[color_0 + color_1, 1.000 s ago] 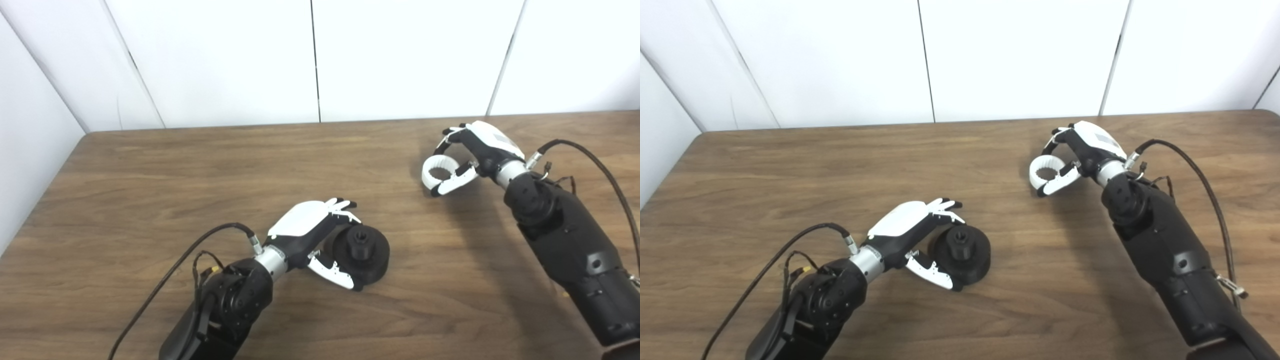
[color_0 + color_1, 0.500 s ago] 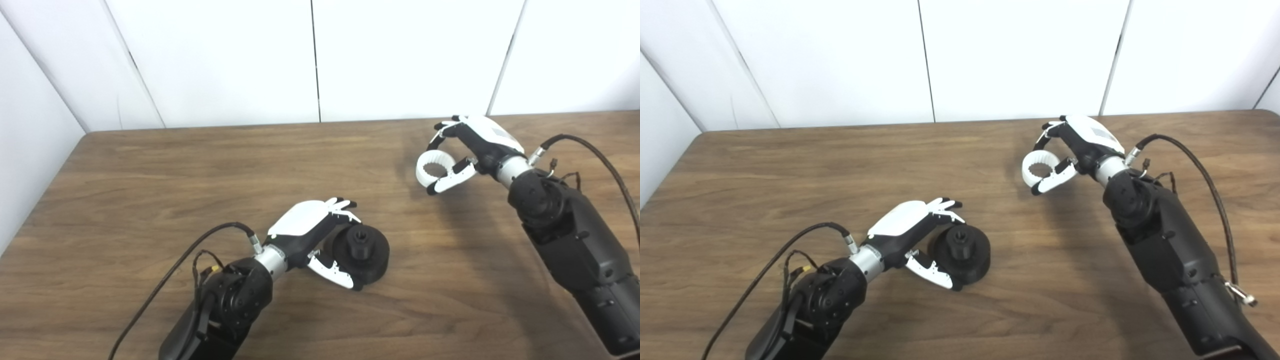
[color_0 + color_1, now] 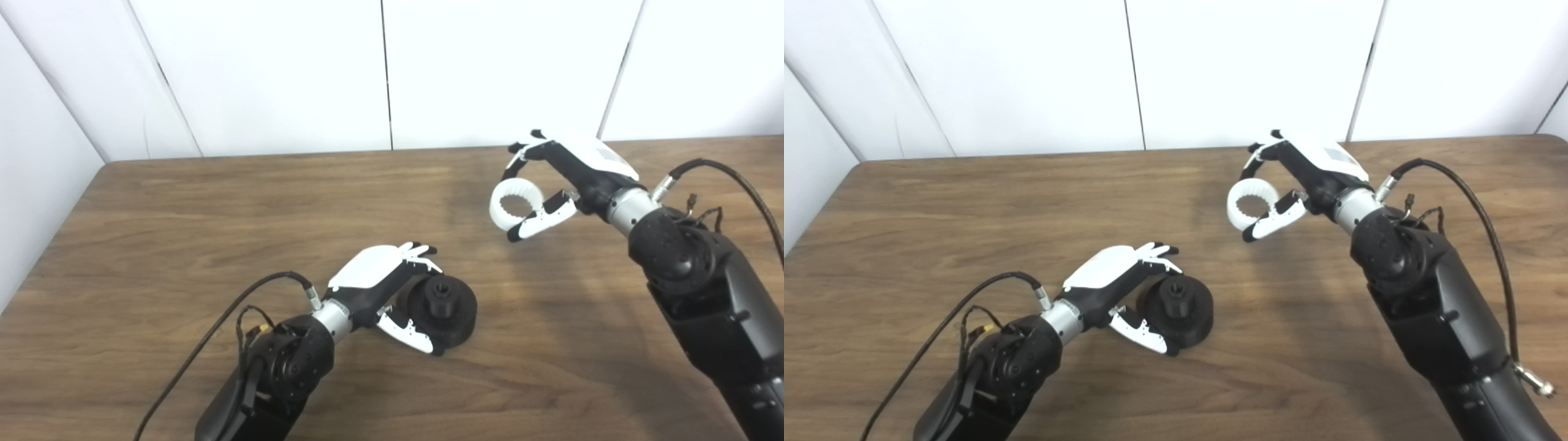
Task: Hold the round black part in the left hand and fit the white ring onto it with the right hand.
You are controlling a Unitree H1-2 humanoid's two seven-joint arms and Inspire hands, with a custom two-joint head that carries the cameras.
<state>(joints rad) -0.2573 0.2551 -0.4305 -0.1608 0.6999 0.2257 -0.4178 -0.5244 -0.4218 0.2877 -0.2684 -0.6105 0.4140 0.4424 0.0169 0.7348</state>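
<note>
The part (image 3: 443,308) sits on the table (image 3: 184,202), a little left of the middle and toward the near edge. The left hand (image 3: 386,286) lies against its left side, fingers over its far rim and thumb along its near rim, its arm running back to the near edge. The ring (image 3: 516,205) is up off the table, right of the part and farther back, well apart from it, nearer the far edge. The right hand (image 3: 566,177) is just right of the ring and grips it, its arm running to the near right corner.
</note>
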